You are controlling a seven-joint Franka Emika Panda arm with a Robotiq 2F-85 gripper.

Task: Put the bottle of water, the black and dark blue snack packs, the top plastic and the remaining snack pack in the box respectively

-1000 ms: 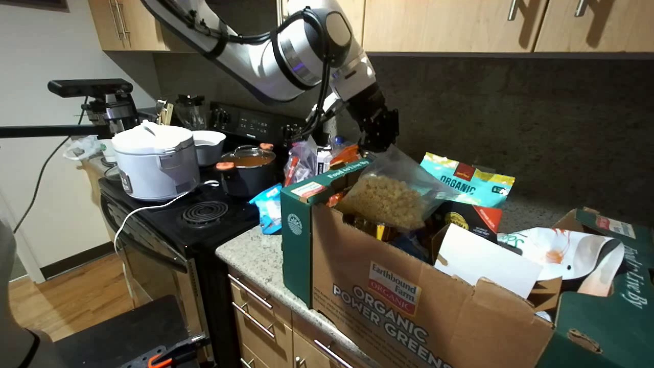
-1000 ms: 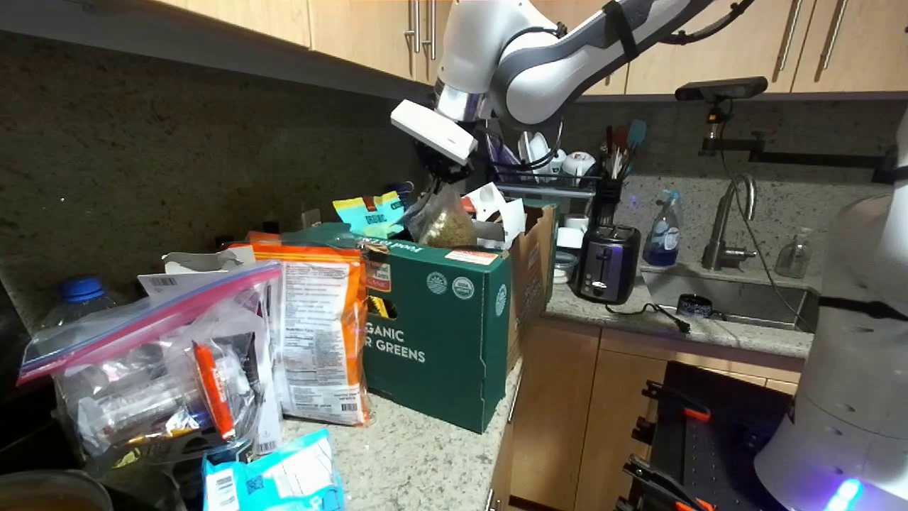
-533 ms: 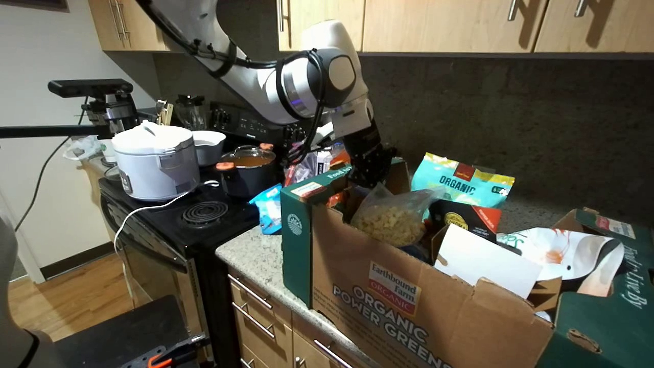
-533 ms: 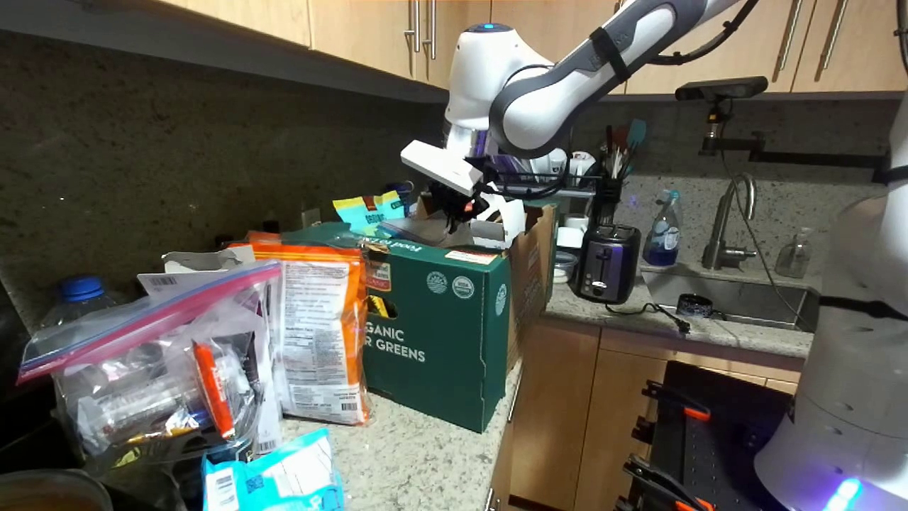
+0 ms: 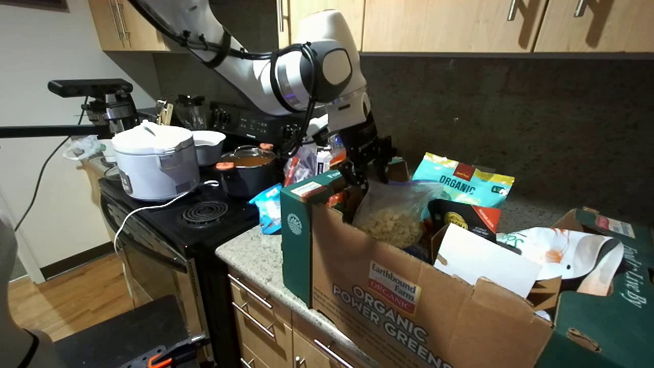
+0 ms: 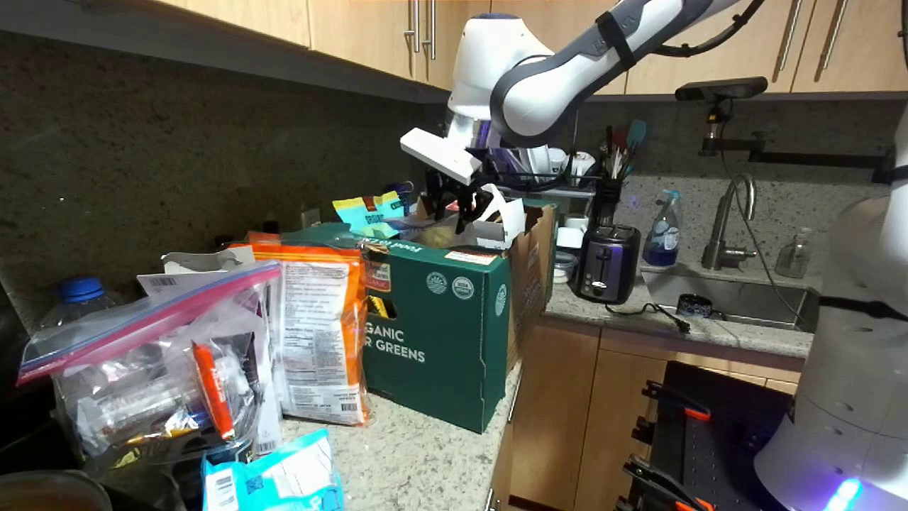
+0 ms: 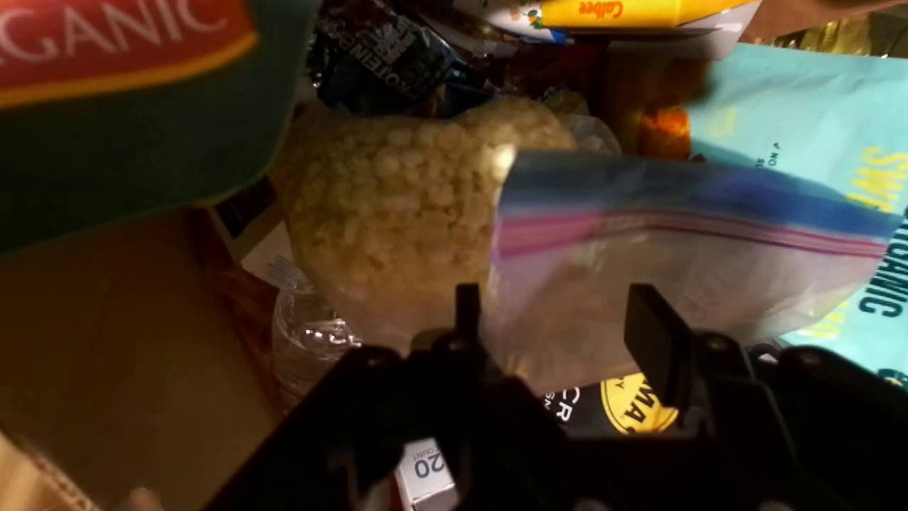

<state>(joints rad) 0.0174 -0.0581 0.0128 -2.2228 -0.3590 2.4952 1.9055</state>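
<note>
My gripper (image 7: 555, 294) stands open over the large brown and green box (image 5: 409, 286). Below it, a clear zip bag of pale yellow pieces (image 5: 391, 225) lies inside the box; its pink and blue seal (image 7: 638, 227) reaches past the fingertips, and nothing looks gripped. Dark shiny snack packs (image 7: 383, 60) lie beyond that bag in the wrist view. A clear plastic bottle (image 7: 308, 333) shows partly beside the bag in the box. Another bottle with a blue cap (image 6: 81, 291) stands on the counter, behind a pink-sealed plastic bag (image 6: 156, 369).
Outside the box are an orange-edged pouch (image 6: 319, 333) and a bright blue pack (image 6: 284, 475). A teal pouch (image 5: 462, 179), a black carton (image 5: 465, 217) and a white flap (image 5: 485, 260) stick up along the box. The stove holds a rice cooker (image 5: 156, 168) and a pot (image 5: 248, 176).
The gripper came down into the box with the hanging zip bag, then let it go and rose slightly. The bag now rests on the box's contents.
</note>
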